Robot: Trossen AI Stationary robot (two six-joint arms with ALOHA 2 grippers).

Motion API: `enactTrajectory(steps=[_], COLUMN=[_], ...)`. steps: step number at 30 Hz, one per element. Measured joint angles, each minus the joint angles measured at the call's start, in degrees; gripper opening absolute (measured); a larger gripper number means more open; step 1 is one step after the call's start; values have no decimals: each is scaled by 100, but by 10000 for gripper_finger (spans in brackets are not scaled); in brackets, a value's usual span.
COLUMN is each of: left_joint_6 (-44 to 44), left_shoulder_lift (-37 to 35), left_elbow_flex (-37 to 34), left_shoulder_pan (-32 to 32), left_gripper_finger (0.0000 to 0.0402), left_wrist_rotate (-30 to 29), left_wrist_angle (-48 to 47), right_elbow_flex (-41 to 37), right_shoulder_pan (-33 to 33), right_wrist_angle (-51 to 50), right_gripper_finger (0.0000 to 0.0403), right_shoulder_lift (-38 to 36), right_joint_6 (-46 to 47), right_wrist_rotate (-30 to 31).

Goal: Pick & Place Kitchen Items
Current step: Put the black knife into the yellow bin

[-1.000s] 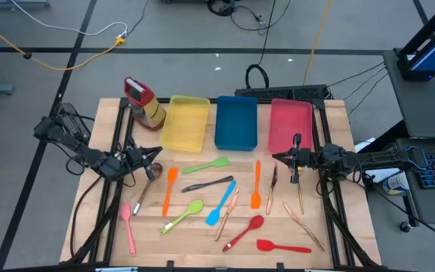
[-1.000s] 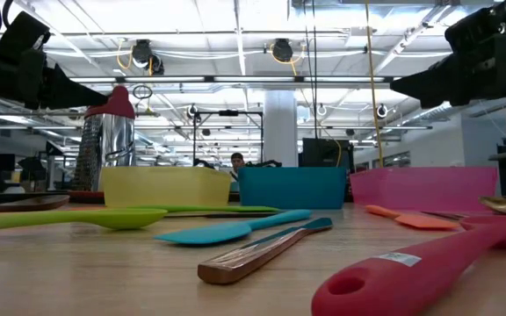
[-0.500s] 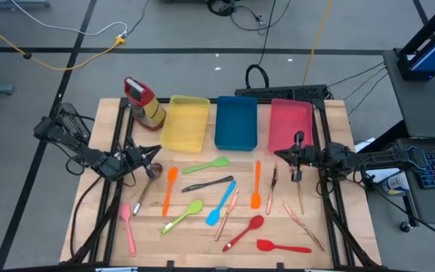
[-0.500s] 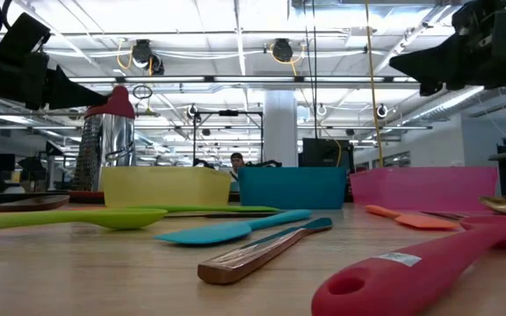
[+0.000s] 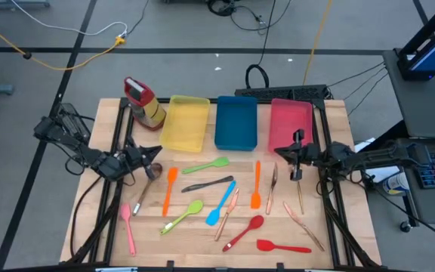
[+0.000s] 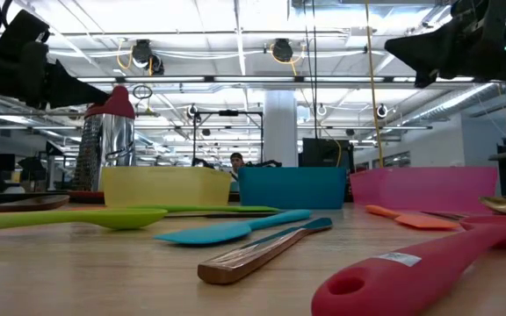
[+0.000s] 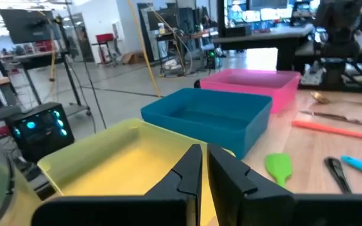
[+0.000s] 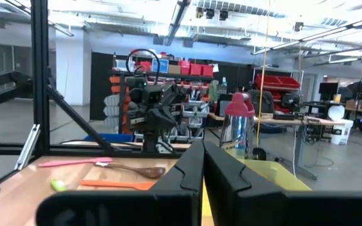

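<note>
Wooden table (image 5: 331, 234) stands in a big workshop with bright ceiling lights, and cables lie on the grey floor around it. At the far edge three trays sit in a row: a yellow tray (image 5: 185, 121), a blue tray (image 5: 236, 121) and a pink tray (image 5: 291, 121). Beside the yellow tray stands a grater with a red cap (image 5: 143, 102).

The kitchen items lie spread on the wood in front of the trays. An orange spatula (image 5: 168, 189), a green spoon (image 5: 206, 165), a second green spoon (image 5: 182, 216), a dark metal utensil (image 5: 207, 183) and a blue spatula (image 5: 221, 202) are near the middle. A second orange spatula (image 5: 257, 185) lies more to the right, and two red spoons (image 5: 245, 232) are at the near edge. A pink spoon (image 5: 128, 227) lies at the left near corner. A wooden spoon (image 5: 146, 187) lies close to the left gripper.

The left gripper (image 5: 148, 156) hangs over the left side of the table, in front of the grater; its fingers are nearly together and hold nothing. The right gripper (image 5: 284, 155) hangs just in front of the pink tray, fingers pressed together and empty.
</note>
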Motion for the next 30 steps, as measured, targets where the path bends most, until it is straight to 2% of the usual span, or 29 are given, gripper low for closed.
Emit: enactTrajectory(steps=[4, 9, 13, 15, 21, 28, 30], left_joint_6=[94, 188, 166, -61, -431, -327, -367], left_shoulder_lift=[2, 4, 4, 3, 4, 248, 361], left_elbow_flex=[-2, -2, -2, -1, -2, -2, -2], left_shoulder_pan=[1, 2, 76, 162, 496, 780, 821], left_gripper_finger=[31, 31, 31, 31, 31, 31, 31], left_wrist_rotate=[-8, 39, 124, 391, 1907, 2353, 2476], left_wrist_angle=[5, 227, 514, 684, 986, 1322, 1392], right_elbow_flex=[0, 29, 261, 427, 1206, 2211, 2445], right_shoulder_pan=[0, 0, 2, 2, 15, 17, 15], right_wrist_angle=[567, 1485, 1633, 1583, 1616, 1610, 1624], right_gripper_finger=[24, 60, 84, 94, 109, 108, 108], right_shoulder_lift=[538, 1258, 1836, 2207, 3459, 5033, 5410], right_joint_6=[115, 118, 120, 120, 266, 463, 462], right_wrist_rotate=[-292, -276, -280, -330, -737, -765, -955])
